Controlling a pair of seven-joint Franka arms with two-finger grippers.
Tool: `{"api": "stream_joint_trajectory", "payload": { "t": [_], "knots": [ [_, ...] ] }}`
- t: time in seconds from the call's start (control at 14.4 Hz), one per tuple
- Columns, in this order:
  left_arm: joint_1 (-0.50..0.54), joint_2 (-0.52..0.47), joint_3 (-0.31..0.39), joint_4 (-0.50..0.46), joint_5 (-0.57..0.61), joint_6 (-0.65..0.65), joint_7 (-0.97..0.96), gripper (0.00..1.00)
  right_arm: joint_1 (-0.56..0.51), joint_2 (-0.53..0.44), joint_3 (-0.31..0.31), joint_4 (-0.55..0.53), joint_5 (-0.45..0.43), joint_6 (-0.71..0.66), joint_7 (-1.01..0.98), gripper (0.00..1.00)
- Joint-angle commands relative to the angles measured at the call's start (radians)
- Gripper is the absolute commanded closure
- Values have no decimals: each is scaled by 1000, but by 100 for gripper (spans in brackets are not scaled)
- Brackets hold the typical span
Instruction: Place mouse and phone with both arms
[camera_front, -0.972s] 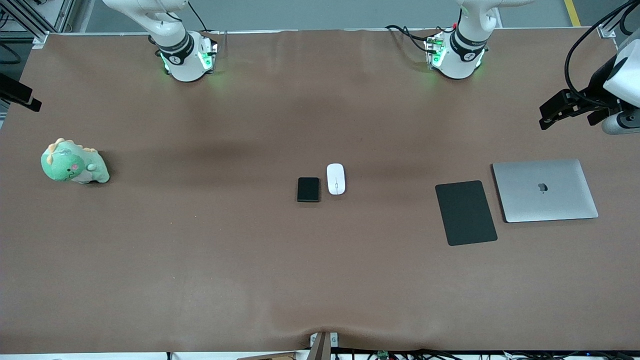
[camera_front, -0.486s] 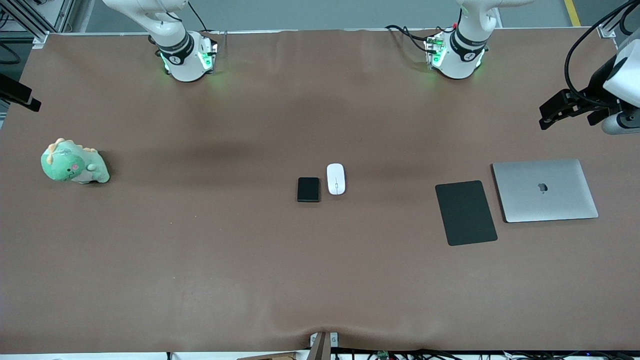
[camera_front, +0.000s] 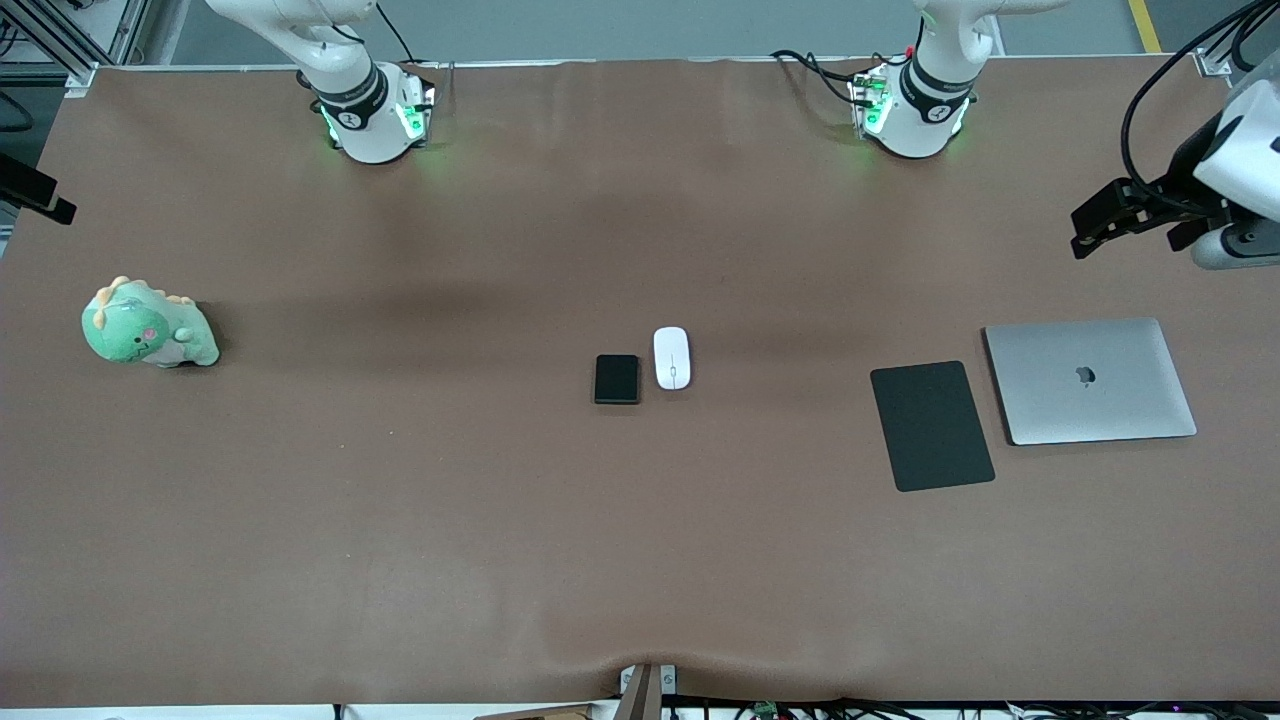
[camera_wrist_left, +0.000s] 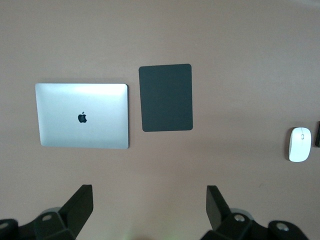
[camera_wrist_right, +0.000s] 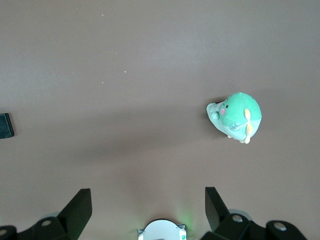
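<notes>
The white oval mouse (camera_front: 672, 358) and the small black phone (camera_front: 617, 379) lie side by side at mid-table, the phone toward the right arm's end. My left gripper (camera_front: 1092, 228) hangs high over the left arm's end of the table. In its wrist view it (camera_wrist_left: 149, 199) is open and empty, with the mouse (camera_wrist_left: 299, 144) far off and a sliver of the phone (camera_wrist_left: 318, 134) at the frame's edge. My right gripper (camera_wrist_right: 148, 200) is open and empty high over the right arm's end. The phone (camera_wrist_right: 5, 125) shows at the edge of its view.
A flat black mouse pad (camera_front: 931, 425) and a closed silver laptop (camera_front: 1090, 380) lie beside each other toward the left arm's end. A green plush dinosaur (camera_front: 148, 325) sits toward the right arm's end. Brown cloth covers the table (camera_front: 400, 520).
The left gripper has shifted slightly toward mid-table. The black part of the right hand at the picture's edge has shifted slightly too. Mouse and phone have not moved.
</notes>
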Motion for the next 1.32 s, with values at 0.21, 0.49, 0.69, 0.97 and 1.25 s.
{"api": "stream_joint_trajectory", "payload": {
  "t": [0.21,0.49,0.69,0.97,1.25],
  "knots": [
    [-78,107,-70,13,-9,56,-242,0,-38,2,13,7,17,-8,-12,0],
    [-193,193,-70,13,-2,122,-383,0,-38,2,13,12,17,-28,-15,0],
    [-279,257,-70,13,1,185,-516,0,-38,14,13,12,19,-31,-14,0],
    [-378,346,-70,13,1,288,-664,0,-32,30,15,12,19,-23,-11,0],
    [-448,449,-70,42,2,407,-743,0,-28,89,18,12,17,-32,-14,0]
  ]
}}
